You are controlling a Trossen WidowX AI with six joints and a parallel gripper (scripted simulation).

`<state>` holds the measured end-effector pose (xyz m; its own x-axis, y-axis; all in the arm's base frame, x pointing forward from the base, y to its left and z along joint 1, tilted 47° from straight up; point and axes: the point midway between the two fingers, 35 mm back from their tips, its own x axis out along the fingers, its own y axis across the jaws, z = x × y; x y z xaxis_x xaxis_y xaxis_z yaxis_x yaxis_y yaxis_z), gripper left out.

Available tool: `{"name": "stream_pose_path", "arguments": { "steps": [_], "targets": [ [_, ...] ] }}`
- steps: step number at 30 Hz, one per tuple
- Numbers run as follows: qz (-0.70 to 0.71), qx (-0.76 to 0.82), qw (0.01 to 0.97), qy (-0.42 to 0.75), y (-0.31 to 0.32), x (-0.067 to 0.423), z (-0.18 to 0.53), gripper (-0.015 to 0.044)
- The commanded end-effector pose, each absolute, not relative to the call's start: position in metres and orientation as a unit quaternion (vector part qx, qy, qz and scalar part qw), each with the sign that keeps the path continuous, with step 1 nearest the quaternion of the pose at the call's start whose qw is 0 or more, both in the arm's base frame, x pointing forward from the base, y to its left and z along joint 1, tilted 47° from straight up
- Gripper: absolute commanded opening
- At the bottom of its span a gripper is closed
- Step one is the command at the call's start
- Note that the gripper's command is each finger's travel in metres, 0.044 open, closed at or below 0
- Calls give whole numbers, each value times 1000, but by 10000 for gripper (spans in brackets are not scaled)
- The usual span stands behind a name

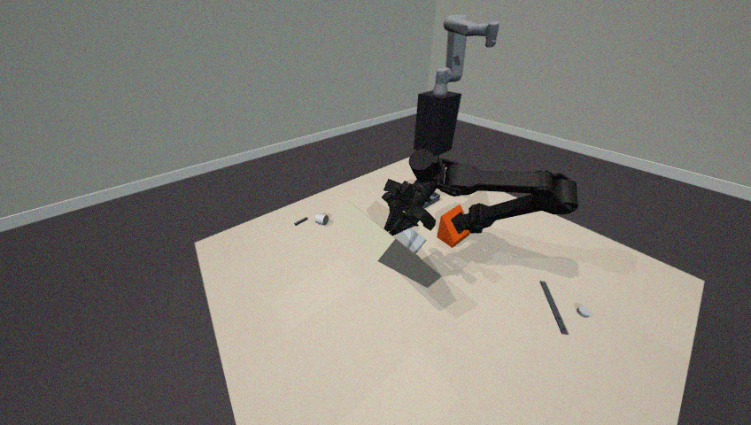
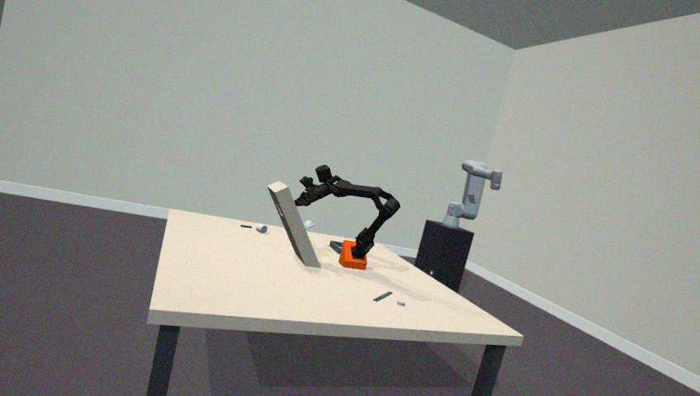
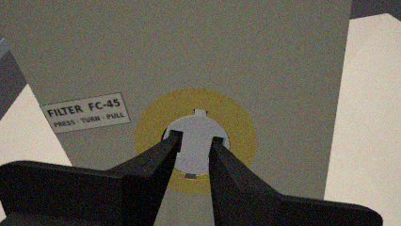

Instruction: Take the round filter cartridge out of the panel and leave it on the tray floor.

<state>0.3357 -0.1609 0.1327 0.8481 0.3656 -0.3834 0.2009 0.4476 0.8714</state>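
1. Tool (image 3: 196, 139) fingers are set narrowly apart, tips placed in the two slots on the filter cartridge (image 3: 197, 150) face; nothing is clamped between them.
2. The cartridge is seated flush in the tilted panel (image 3: 264, 61), inside a yellow ring (image 3: 240, 127), not yet taken out.
3. A label (image 3: 86, 112) reads press, turn, pull, so unlocking is judged to be the step in hand.
4. Next, a push and a turn are probably needed, then a pull outward.
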Motion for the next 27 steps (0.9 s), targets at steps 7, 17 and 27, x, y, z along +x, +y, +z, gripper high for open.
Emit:
{"name": "stream_pose_path", "arguments": {
  "steps": [7,17,27],
  "targets": [
    [47,524,806,271,-160,340,130,108],
    [51,526,805,269,-160,339,131,102],
    [51,526,805,269,-160,339,131,0]
  ]
}}
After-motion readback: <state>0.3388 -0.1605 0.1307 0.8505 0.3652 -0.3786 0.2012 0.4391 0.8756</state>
